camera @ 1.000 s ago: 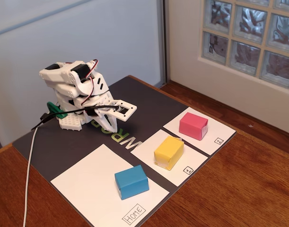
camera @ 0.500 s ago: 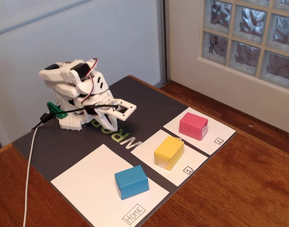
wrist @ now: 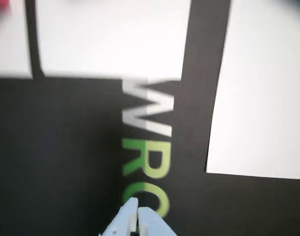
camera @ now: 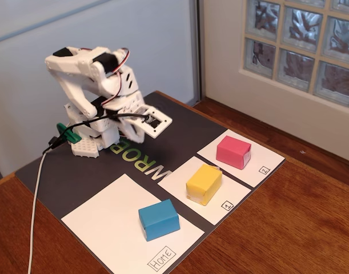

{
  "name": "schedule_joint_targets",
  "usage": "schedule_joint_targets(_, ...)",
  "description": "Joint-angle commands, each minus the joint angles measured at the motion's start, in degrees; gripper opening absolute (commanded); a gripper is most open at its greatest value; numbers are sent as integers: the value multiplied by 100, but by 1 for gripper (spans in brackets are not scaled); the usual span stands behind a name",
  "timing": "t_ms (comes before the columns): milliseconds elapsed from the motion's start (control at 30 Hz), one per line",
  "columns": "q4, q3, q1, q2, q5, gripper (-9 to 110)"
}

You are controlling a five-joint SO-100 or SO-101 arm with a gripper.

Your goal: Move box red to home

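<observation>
The box red (camera: 233,151) sits on the white sheet marked "2" near the mat's far right edge, well apart from the gripper (camera: 153,123), which hangs above the dark mat (camera: 60,177) with its fingertips closed on nothing. Between them the mat lies bare. Home (camera: 108,217) carries the blue block (camera: 159,219) near its label corner, with bare paper to the left.

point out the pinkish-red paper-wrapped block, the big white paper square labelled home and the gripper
pinkish-red paper-wrapped block (camera: 233,151), fixed view, front face
big white paper square labelled HOME (camera: 108,220), fixed view, bare paper left of the blue block
gripper (wrist: 138,210), wrist view, at the closed fingertips
</observation>
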Motion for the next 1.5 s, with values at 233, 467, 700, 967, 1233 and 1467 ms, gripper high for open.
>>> schedule_joint_targets(233,527,-2452,-1011,-1837,1055,0)
schedule_joint_targets(467,545,-4017,-1731,-3375,835,0)
schedule_joint_targets(700,475,-5388,-2048,-4896,483,0)
schedule_joint_targets(967,545,-6864,-2074,-6372,422,0)
schedule_joint_targets(1233,554,-7840,-2118,-7427,387,2)
schedule_joint_targets(1467,562,-8771,-2364,-8297,677,5)
